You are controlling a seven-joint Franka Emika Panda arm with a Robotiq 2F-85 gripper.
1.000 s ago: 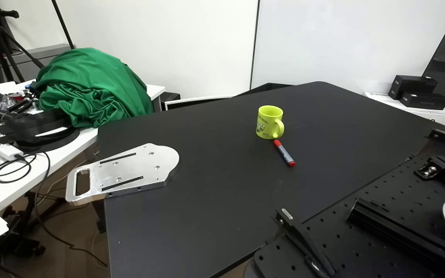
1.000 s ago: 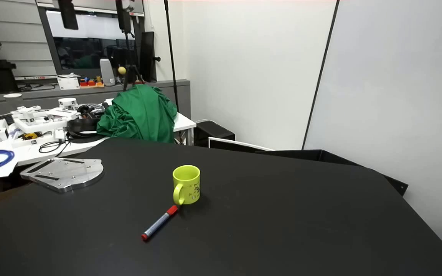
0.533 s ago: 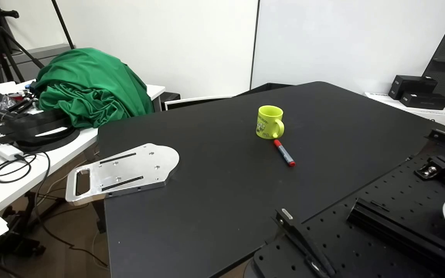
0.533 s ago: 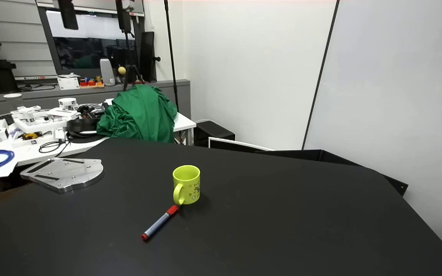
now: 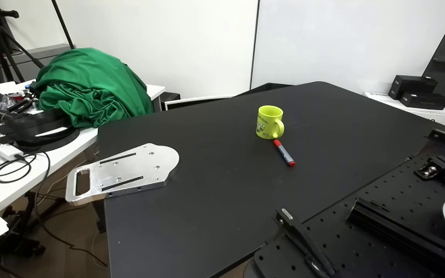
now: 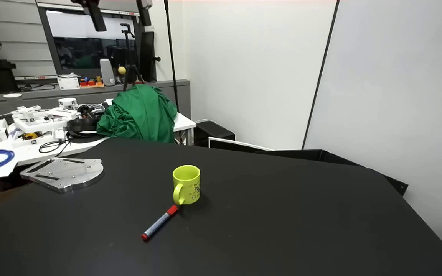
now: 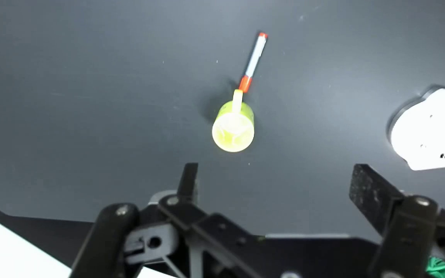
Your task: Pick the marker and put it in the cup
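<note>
Black table [image 6: 301, 222]: marker [image 6: 158, 224] beside cup [image 6: 188, 188]; tool [image 6: 123, 28] cropped in exterior view.

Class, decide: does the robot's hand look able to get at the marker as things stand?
Probably yes. The hand is open and nothing covers the marker. Only the cup, close to one red end, might crowd a grasp there.

The black end effector [image 7: 278, 179] has blocky fingertips [image 7: 372, 195] and silvery screws [image 7: 422, 201].
</note>
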